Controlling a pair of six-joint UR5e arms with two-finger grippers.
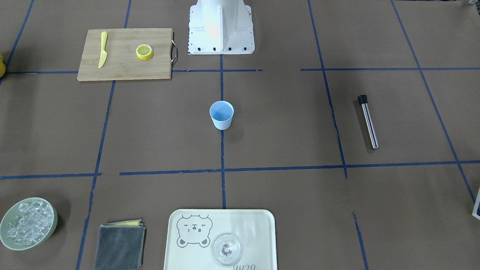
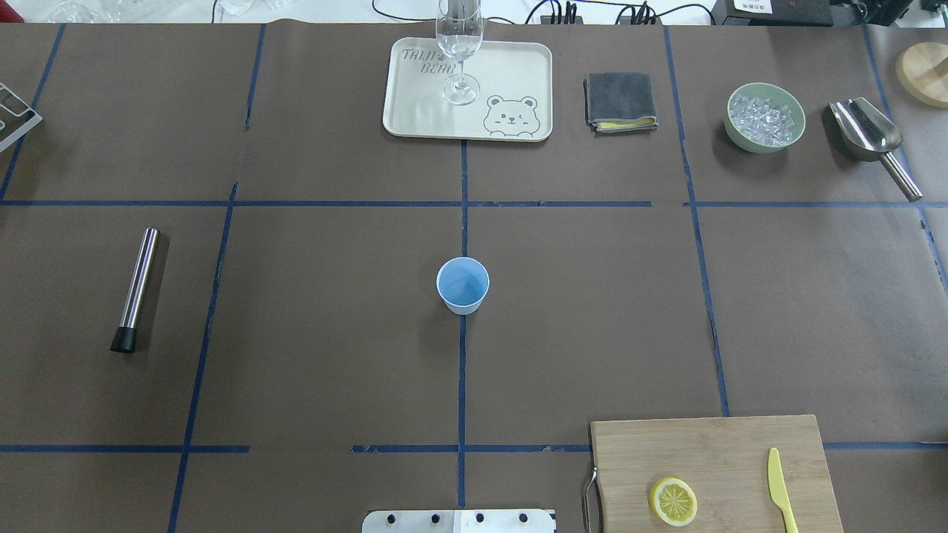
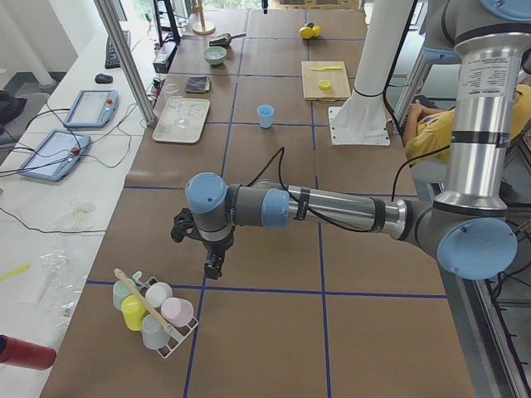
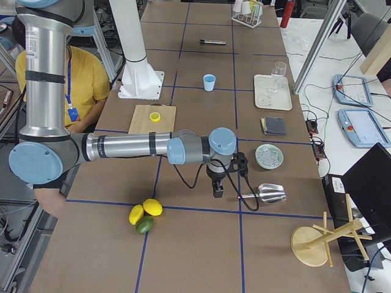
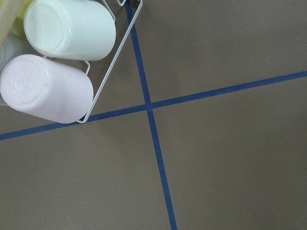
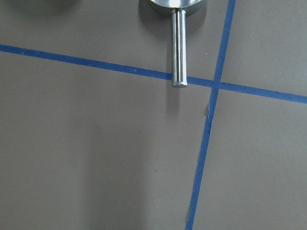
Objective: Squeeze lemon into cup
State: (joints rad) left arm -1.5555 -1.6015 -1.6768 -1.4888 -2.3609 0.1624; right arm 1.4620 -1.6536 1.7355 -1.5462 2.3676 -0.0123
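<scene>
You're watching the opening step: the pick-up of the lemon is not yet begun. The thin round lemon slice, yellow rind and pale segmented flesh (image 2: 673, 501), is lying flat on the bamboo cutting board (image 2: 711, 448), with the yellow plastic knife (image 2: 778, 488) resting at its three o'clock in the overhead view. The small light-blue tapered plastic cup (image 2: 463, 285) is standing upright and looking empty at the middle of the table, well apart from the board. From the cup, the slice is sitting between four and five o'clock.

Both arms are hanging far from the action. The left gripper (image 3: 214, 267) is hovering over bare paper near the wire rack of pastel cups (image 3: 153, 311). The right gripper (image 4: 217, 188) is hovering just beside the shiny metal scoop (image 4: 269, 194). Each shows only in a side view, and neither wrist camera is catching its own fingers, so I cannot tell how far either is parted, but nothing is held.

Next, I'm judging the right arm is the one to send, since the board is lying on its side. It needs to be coming down over the slice with fingers spread wider than the rind. That slice is looking thin and flat, so lifting it cleanly off the wood may be fiddly.
</scene>
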